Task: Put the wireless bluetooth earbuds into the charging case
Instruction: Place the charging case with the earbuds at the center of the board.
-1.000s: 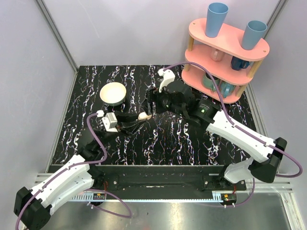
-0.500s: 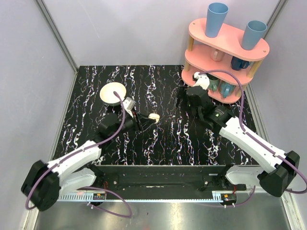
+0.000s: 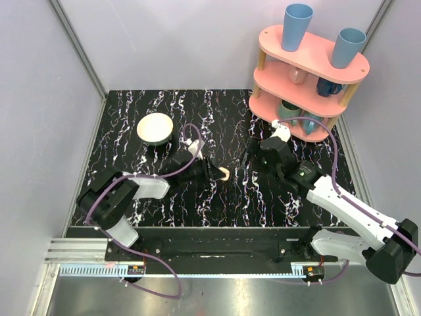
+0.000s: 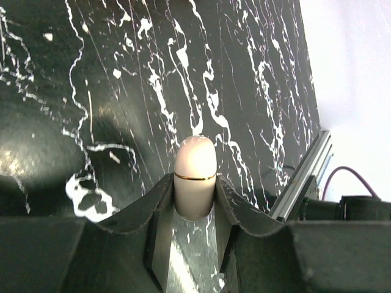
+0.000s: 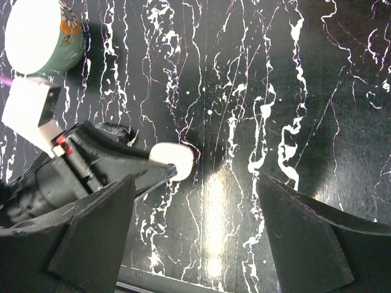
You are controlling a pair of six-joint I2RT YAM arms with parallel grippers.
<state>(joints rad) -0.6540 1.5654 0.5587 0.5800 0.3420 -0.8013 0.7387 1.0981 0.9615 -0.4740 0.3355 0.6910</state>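
Left gripper point(image 4: 194, 183): pinching the case point(image 4: 194, 176), one finger pressed on each side, the case's rounded end sticking out past the fingertips.
Case: cream, with a thin gold line across it; it is over the middle of the table point(image 3: 131, 105), toward the near edge. Whether it touches the surface cannot be told.
Right gripper point(image 5: 195, 183): spread wide, nothing between its fingers point(image 5: 91, 235); it is over the table just right of the case, apart from it.
Right wrist view: looks down on the case and on the left gripper clamping it from the left.
Bowl point(image 3: 155, 128): cream, on the far left part of the table, well apart from the case.
Rack point(image 3: 309, 72): pink, three shelves with cups, at the far right corner.
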